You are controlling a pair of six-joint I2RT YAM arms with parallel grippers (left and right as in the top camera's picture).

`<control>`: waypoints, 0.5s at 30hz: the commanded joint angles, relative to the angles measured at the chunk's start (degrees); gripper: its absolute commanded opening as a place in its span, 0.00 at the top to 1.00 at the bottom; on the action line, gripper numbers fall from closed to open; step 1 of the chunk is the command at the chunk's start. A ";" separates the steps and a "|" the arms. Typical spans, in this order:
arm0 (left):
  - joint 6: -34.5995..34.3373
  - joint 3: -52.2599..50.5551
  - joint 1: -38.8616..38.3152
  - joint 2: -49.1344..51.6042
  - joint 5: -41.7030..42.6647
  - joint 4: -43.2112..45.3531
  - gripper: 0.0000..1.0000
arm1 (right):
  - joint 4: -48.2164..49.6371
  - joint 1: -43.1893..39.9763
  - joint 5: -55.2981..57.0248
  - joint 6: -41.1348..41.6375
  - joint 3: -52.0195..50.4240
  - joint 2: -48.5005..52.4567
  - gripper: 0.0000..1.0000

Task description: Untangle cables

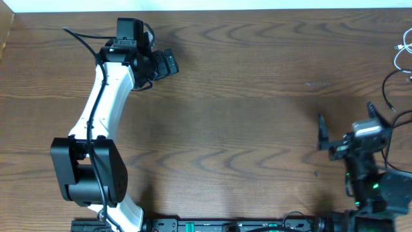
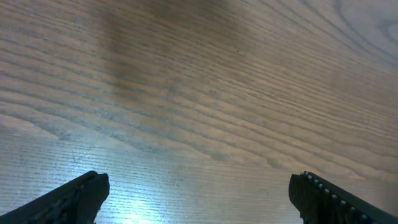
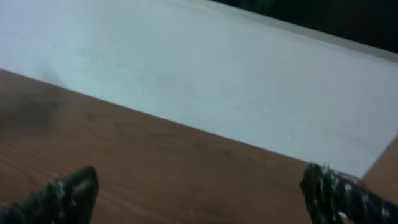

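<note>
The cables lie at the far right edge of the overhead view, partly cut off by the frame: a thin white cord (image 1: 403, 50) with a small plug end, and thin black loops (image 1: 388, 90) just below it. My right gripper (image 1: 347, 122) stands open a little to the left of and below them, with nothing between its fingers (image 3: 200, 183). My left gripper (image 1: 168, 64) is far off at the upper left, also open over bare wood (image 2: 199, 190). Neither wrist view shows any cable.
The wooden table (image 1: 257, 96) fills the overhead view. A white surface (image 3: 217, 68) borders its far edge in the right wrist view. The white left arm (image 1: 103, 109) stretches from its black base (image 1: 90, 171) toward the back.
</note>
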 commanded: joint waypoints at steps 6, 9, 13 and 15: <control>0.33 -0.15 0.17 0.00 -0.37 -0.17 0.02 | 7.28 1.97 0.42 -1.51 -18.25 -14.58 0.01; 0.33 -0.15 0.17 0.00 -0.37 -0.17 0.02 | 7.26 2.10 0.44 -1.51 -20.85 -16.65 0.01; 0.33 -0.17 0.17 0.00 -0.37 -0.20 0.02 | 7.45 2.10 0.50 -1.55 -22.99 -17.59 0.01; 0.33 -0.15 0.17 0.00 -0.37 -0.17 0.02 | 5.77 2.10 0.61 -1.49 -22.93 -17.59 0.01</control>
